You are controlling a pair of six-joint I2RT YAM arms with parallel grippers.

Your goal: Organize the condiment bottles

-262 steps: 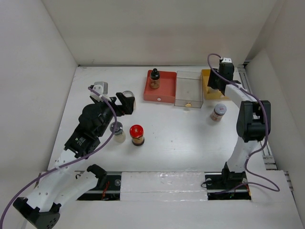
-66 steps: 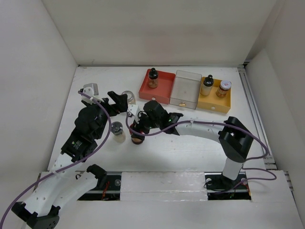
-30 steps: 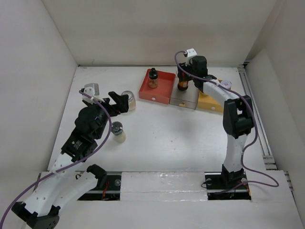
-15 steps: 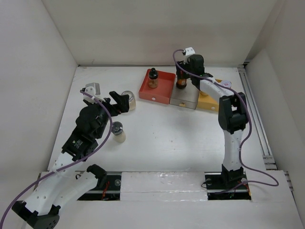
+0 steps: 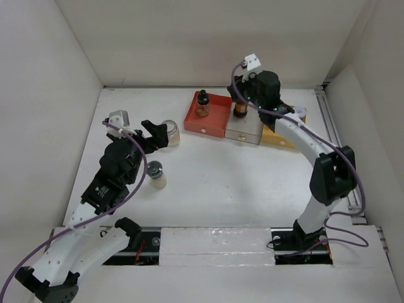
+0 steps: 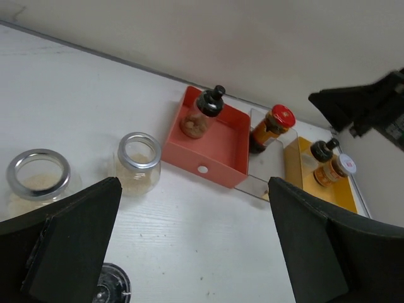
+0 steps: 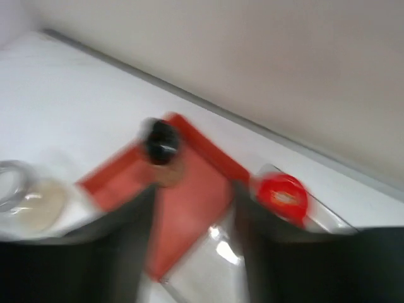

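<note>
The red-capped dark bottle [image 5: 240, 109] stands in the clear grey tray [image 5: 247, 129], and also shows in the blurred right wrist view [image 7: 282, 196]. My right gripper [image 5: 245, 93] [image 7: 196, 205] is open and empty, just above and beside it. A black-capped amber bottle [image 5: 203, 102] [image 6: 203, 113] stands in the red tray [image 5: 211, 123]. A black-capped bottle [image 6: 324, 149] and a whitish-lidded one [image 6: 338, 169] stand in the yellow tray [image 6: 353, 202]. My left gripper [image 5: 156, 134] [image 6: 193, 189] is open and empty, next to a clear silver-lidded jar [image 5: 170, 133] [image 6: 137, 163].
A second silver-rimmed jar [image 6: 38, 181] stands left of the first one. A grey-lidded jar [image 5: 156, 173] [image 6: 110, 288] stands near the left arm. The right arm covers much of the yellow tray in the top view. White walls enclose the table on three sides.
My right gripper has let go of the red-capped bottle in the grey tray and drawn back up from it. The left arm has hardly moved.
</note>
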